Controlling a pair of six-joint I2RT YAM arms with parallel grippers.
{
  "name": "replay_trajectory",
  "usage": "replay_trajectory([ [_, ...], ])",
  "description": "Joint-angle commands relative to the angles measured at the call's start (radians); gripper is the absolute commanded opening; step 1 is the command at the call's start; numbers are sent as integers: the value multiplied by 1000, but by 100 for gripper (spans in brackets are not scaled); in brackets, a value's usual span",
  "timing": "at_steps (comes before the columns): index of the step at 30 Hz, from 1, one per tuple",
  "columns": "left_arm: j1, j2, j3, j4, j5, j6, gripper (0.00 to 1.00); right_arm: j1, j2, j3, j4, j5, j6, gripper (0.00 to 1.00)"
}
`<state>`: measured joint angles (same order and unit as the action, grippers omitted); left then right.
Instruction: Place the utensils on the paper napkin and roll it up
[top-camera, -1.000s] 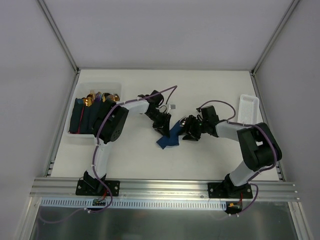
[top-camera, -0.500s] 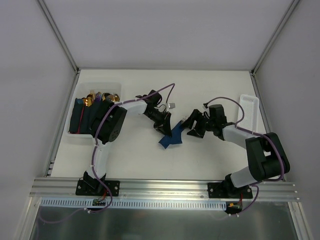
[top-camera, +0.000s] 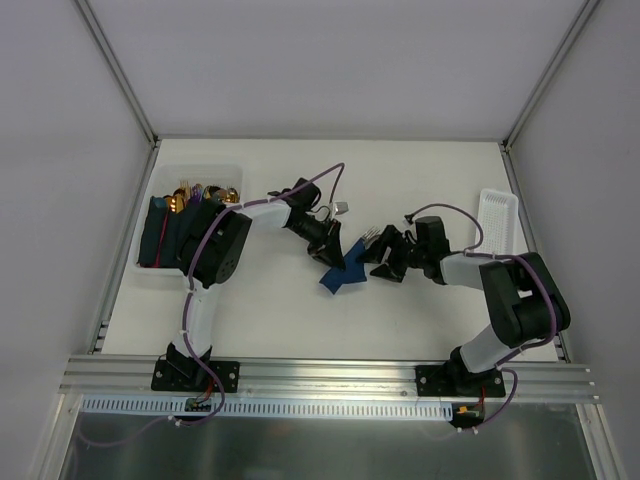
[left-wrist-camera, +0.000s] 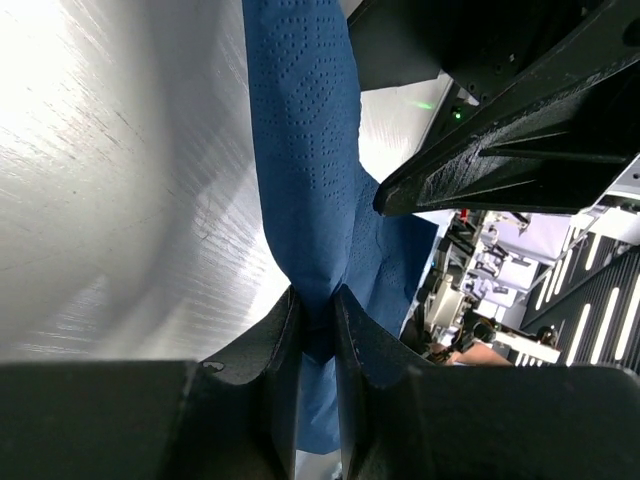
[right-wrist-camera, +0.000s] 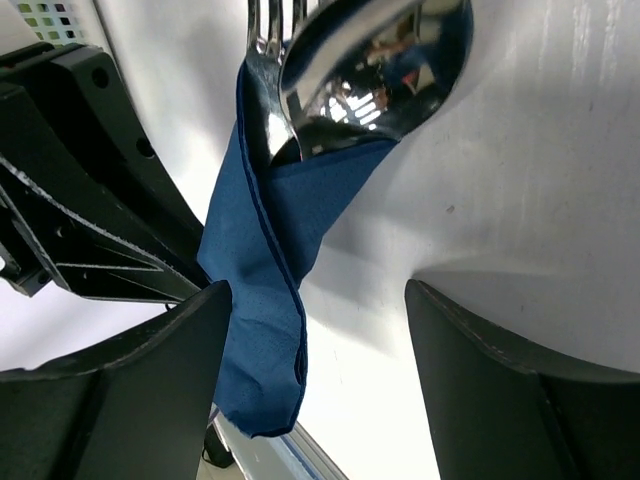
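White tabletop (top-camera: 420, 170), grey walls around it. Paper napkin (top-camera: 340, 273) sits mid-table, partly wrapped in a loose cone around the utensils (top-camera: 370, 237). Right wrist view: spoon bowl (right-wrist-camera: 385, 60) and fork tines (right-wrist-camera: 262, 35) stick out of the napkin's open end, spoon over fork. Handles are hidden inside the fold.

Left gripper (top-camera: 328, 253) meets the napkin at its far-left edge. Its jaws are nearly closed, pinching a bunched strip of the napkin between the fingertips, and the sheet stretches away from the pinch.

Right gripper (top-camera: 375, 252) is just right of the napkin, at the utensil heads. Its jaws are wide apart and grip nothing. The wrapped bundle lies between the fingers, close against one of them.

Well left of the napkin: clear bin (top-camera: 160, 277) holding dark blue rolls (top-camera: 165, 235) with gold heads. Well right of it: white tray (top-camera: 497, 215).
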<state>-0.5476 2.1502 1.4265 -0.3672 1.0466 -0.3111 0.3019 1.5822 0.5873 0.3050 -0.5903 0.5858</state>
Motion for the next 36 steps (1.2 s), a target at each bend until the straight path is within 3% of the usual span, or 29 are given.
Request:
replay_trajectory([
  [1, 12, -61, -12, 57, 90, -39, 0, 9, 12, -33, 86, -9, 34, 75],
  [14, 40, -108, -104, 253, 225, -205, 0, 8, 47, -159, 702, -60, 261, 77],
  [19, 49, -141, -185, 496, 280, -383, 0, 6, 50, -179, 793, -55, 311, 78],
  [23, 55, -153, -270, 808, 309, -662, 0, 6, 64, -182, 882, -60, 354, 78],
  [27, 57, -156, -317, 1072, 316, -819, 0, 8, 58, -185, 908, -63, 368, 78],
  [36, 57, -162, -357, 1300, 323, -1000, 0, 13, 45, -169, 951, -60, 404, 74],
])
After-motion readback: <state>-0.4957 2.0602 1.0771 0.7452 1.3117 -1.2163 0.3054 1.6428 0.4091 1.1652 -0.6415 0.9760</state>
